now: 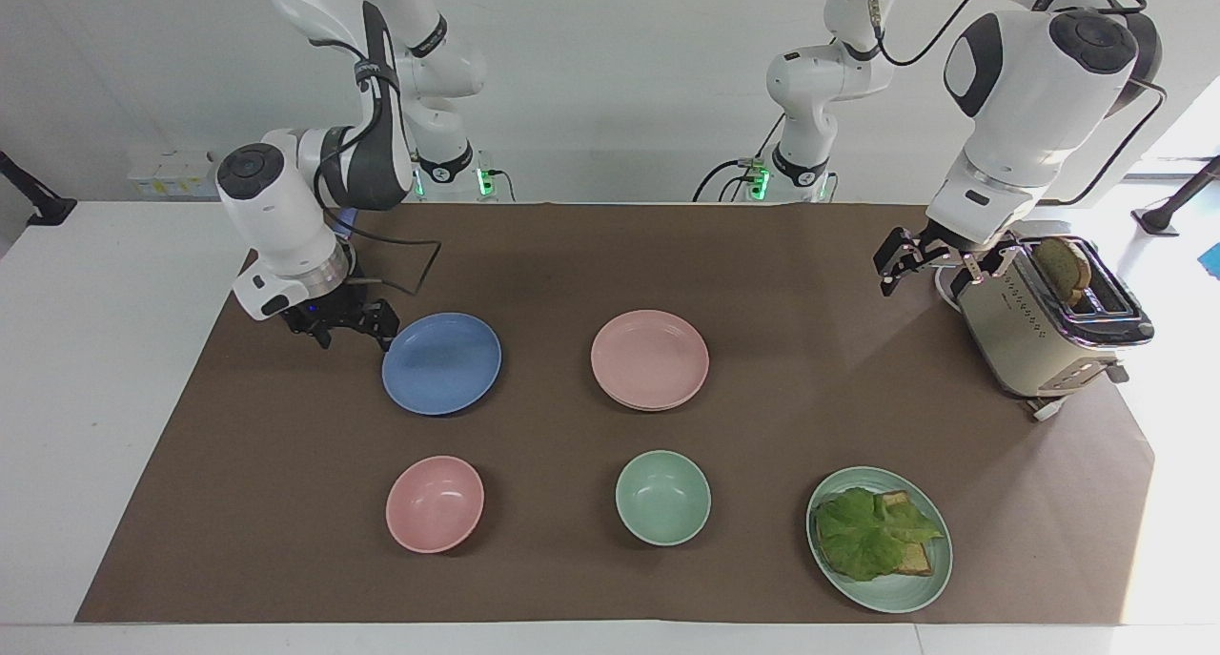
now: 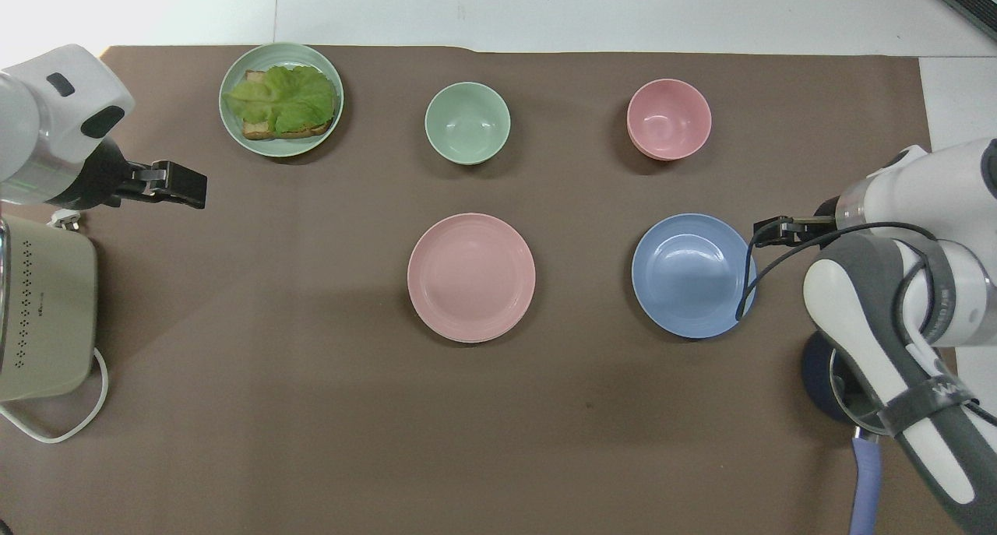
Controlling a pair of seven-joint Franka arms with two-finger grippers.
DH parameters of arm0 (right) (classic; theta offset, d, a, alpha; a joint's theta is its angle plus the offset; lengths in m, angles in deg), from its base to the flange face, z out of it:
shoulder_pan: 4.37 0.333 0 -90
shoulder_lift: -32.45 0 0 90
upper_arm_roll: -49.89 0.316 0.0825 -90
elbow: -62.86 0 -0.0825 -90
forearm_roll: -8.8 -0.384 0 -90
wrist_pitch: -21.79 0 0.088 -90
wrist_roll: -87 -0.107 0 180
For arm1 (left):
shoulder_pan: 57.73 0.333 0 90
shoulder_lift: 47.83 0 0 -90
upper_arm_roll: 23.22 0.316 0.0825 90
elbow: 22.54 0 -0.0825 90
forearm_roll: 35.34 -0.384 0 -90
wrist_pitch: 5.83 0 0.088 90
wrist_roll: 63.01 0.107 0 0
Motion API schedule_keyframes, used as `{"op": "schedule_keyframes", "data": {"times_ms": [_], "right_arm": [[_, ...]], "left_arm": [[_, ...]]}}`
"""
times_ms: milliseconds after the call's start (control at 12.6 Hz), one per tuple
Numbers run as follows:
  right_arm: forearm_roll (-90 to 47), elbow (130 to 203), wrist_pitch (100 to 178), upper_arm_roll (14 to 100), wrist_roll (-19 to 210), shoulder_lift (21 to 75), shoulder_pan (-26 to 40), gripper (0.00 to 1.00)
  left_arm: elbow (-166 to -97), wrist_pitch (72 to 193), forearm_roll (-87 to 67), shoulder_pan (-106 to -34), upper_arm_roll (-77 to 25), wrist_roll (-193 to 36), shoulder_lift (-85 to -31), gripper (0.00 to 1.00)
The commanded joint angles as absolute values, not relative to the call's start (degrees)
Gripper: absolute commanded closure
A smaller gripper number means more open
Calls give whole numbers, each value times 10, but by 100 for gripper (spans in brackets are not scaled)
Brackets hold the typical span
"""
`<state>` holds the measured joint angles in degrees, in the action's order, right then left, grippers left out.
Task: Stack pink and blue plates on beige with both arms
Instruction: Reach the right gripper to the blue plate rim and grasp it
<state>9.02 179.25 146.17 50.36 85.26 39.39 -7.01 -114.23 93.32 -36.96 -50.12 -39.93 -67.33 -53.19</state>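
Observation:
The blue plate lies on the brown mat toward the right arm's end. My right gripper hangs low and open right beside its rim, holding nothing. The pink plate lies mid-table. A thin paler rim shows under its edge, so it seems to rest on the beige plate, which is otherwise hidden. My left gripper is open and empty in the air next to the toaster.
The toaster holds a bread slice. A dark pot with a blue handle is mostly covered by the right arm. Farther from the robots stand a pink bowl, a green bowl and a mint plate with lettuce toast.

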Motion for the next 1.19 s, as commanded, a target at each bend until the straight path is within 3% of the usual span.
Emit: {"op": "schedule_keyframes", "data": {"times_ms": [0,398,557,875,955,1114], "right_arm": [[76,1822,1490,506,874,395,-75,0],[75,1856,1523,506,903,400,-81,2],[74,1858,1545,506,917,417,-84,15],[-22,1859,1563,506,989,445,-90,27],[-24,1859,1564,506,990,446,-90,36],[-25,1861,1563,507,991,445,-89,73]], "left_arm": [[-1140,925,-378,-501,-397,-669,-529,0],[-1141,925,-378,-483,-397,-670,-529,0],[-1141,926,-378,-479,-397,-669,-529,0],[-1141,925,-378,-478,-397,-670,-529,0],[-1141,926,-378,-478,-397,-669,-529,0],[-1141,925,-378,-479,-397,-669,-529,0]]}}
